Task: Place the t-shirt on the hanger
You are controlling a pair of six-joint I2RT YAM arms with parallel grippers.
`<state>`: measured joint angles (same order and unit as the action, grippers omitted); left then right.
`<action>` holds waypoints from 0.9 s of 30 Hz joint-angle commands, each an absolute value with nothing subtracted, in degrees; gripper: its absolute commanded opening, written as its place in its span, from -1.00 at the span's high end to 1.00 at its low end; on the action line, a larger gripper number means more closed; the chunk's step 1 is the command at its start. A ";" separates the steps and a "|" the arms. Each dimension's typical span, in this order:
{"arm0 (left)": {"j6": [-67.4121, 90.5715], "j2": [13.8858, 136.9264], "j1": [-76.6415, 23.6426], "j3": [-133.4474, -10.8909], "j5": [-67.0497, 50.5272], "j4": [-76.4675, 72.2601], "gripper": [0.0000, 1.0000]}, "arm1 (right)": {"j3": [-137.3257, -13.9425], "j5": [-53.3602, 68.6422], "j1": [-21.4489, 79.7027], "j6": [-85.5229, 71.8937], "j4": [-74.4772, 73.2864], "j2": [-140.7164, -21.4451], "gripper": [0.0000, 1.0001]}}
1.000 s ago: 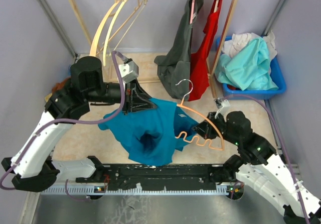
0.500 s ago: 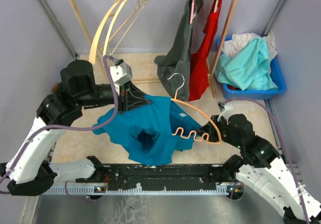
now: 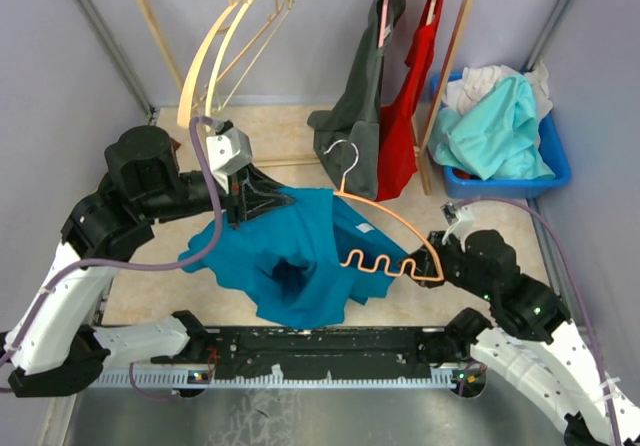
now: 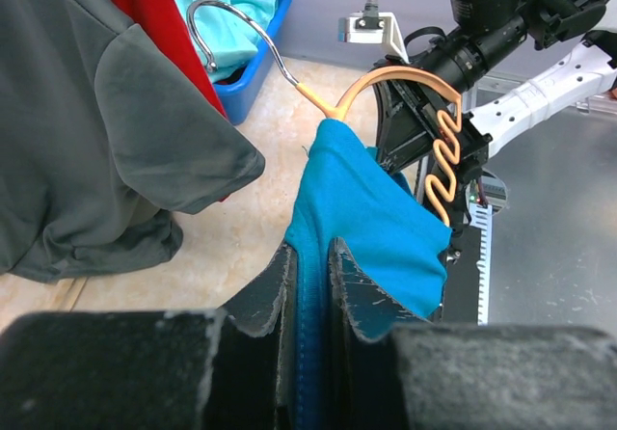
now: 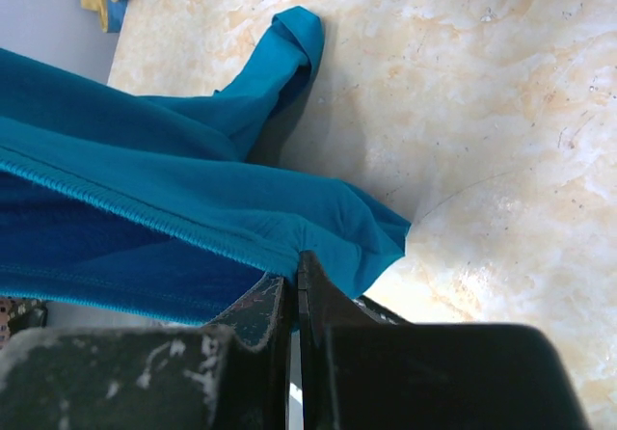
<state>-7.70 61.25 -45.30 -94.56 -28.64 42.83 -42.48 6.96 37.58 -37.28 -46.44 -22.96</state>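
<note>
Step in hand, as I judged it: threading the hanger (image 4: 405,71) into the t-shirt (image 3: 300,256). The left fingers (image 4: 273,290) stood nearly closed, clamped on a fold of the t-shirt, which hung raised above the bench (image 3: 280,131). The right fingers (image 5: 258,307) were fully closed on the t-shirt's edge, pulling it out beneath the hanger's free end. The hanger's far shoulder was hidden by the t-shirt, so I could not tell whether it had entered the garment. The next move called for pulling the t-shirt over the hanger's free end while the left fingers kept the opening taut.
</note>
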 commanded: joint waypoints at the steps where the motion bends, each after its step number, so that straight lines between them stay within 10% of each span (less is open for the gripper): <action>1: -9.43 59.54 -45.12 -95.29 -24.71 37.10 1.00 | -46.04 6.28 37.24 -35.97 -51.89 -21.68 1.00; 27: -12.98 55.20 -45.10 -89.67 -19.14 32.80 1.00 | -57.23 7.17 37.19 -36.76 -60.00 -19.30 1.00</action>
<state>-10.59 56.47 -45.34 -90.83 -23.90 39.79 -53.45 7.11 37.58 -37.67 -56.86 -18.76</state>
